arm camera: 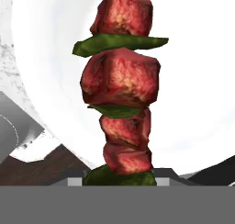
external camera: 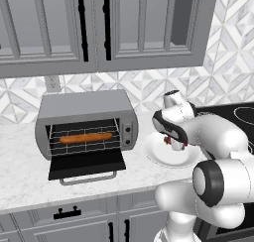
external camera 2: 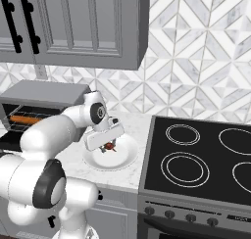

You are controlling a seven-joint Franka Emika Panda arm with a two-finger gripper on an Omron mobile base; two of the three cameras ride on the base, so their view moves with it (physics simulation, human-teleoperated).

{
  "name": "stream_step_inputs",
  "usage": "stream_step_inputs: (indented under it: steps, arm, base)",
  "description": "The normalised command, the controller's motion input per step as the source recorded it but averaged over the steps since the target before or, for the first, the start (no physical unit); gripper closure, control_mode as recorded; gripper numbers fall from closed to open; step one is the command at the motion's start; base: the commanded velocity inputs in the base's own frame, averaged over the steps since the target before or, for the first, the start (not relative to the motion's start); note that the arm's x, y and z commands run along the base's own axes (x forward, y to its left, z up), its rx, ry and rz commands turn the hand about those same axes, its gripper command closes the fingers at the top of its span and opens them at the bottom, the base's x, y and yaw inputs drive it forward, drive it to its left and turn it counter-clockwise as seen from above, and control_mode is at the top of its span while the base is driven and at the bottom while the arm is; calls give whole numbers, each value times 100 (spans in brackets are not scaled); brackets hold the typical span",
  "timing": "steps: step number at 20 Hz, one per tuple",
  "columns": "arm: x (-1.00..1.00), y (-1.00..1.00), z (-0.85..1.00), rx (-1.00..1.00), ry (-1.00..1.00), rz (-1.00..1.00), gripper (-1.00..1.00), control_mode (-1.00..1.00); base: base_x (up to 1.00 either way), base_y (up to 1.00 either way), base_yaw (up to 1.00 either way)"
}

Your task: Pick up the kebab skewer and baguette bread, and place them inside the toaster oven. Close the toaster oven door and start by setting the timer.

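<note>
The kebab skewer [arm camera: 120,99], red-brown meat chunks with green pieces between them, runs up the hand view from between my fingertips, with the white plate [arm camera: 197,81] behind it. My gripper [arm camera: 119,181] is shut on its lower end. From the base cameras, my gripper [external camera: 174,143] [external camera 2: 109,144] hangs low over the plate [external camera: 171,159] [external camera 2: 122,157], and red bits of the skewer [external camera 2: 108,147] show under it. The baguette bread [external camera: 86,137] [external camera 2: 27,119] lies on the wire rack inside the toaster oven [external camera: 87,107] [external camera 2: 44,93]. The toaster oven door [external camera: 87,165] is dropped open.
The black stovetop [external camera 2: 201,159] is to the right of the plate. Grey wall cabinets [external camera: 99,28] hang above the oven. The oven's control panel [external camera: 128,132] is on its right side. Marble counter [external camera: 20,161] lies in front and left of the oven.
</note>
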Motion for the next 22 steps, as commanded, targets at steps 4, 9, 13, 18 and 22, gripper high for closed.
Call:
stream_step_inputs:
  steps: [4,9,13,18,22]
  arm:
    - [-34,100,56,9,13,-12,100,-100]
    - [-29,100,46,9,11,-17,100,-100]
    - [-39,100,18,9,11,-26,100,-100]
    - [-15,100,0,7,2,-33,100,-100]
    - [0,100,3,4,0,-31,100,-100]
  base:
    - [0,0,0]
    - [0,0,0]
    - [0,0,0]
    - [0,0,0]
    - [0,0,0]
